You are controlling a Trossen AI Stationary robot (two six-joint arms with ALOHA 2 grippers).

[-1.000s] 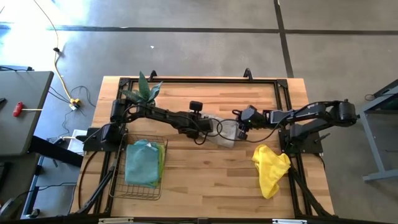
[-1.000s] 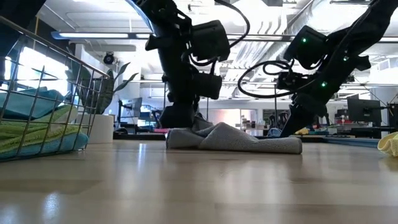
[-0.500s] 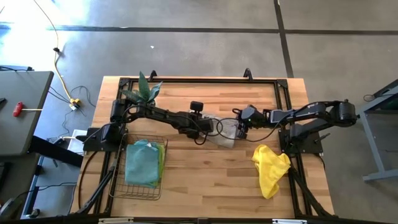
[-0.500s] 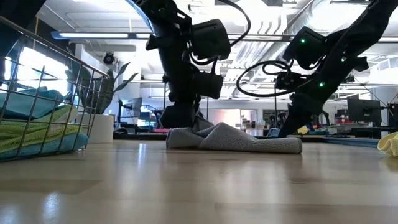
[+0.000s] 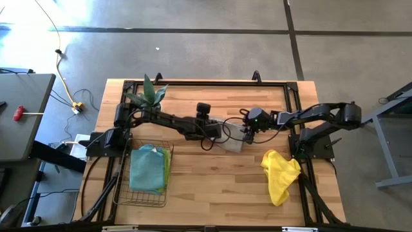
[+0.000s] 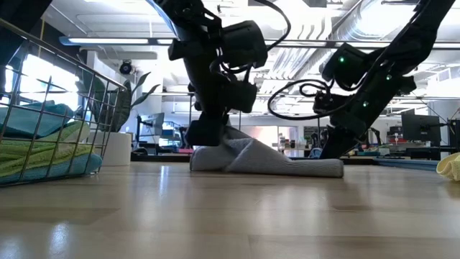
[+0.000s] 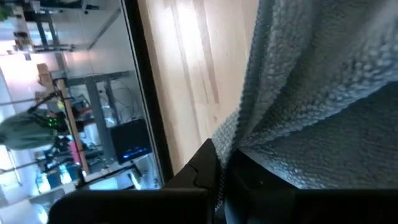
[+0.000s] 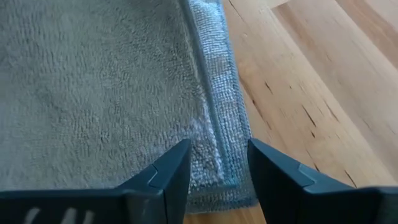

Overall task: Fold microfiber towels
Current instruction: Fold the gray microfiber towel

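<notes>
- I see my left gripper (image 7: 219, 171) clamped on the pale grey microfiber towel (image 5: 234, 136) at mid-table, lifting its left edge.
- My right gripper (image 8: 214, 163) stands parted over its right hem.

A light wooden table (image 5: 212, 187) stands on grey concrete floor (image 5: 193, 51). A wire-mesh basket (image 5: 122, 187) sits near one edge, a small potted plant (image 5: 149, 93) near a far corner. A yellow cable (image 5: 61, 61) trails across the floor.
</notes>
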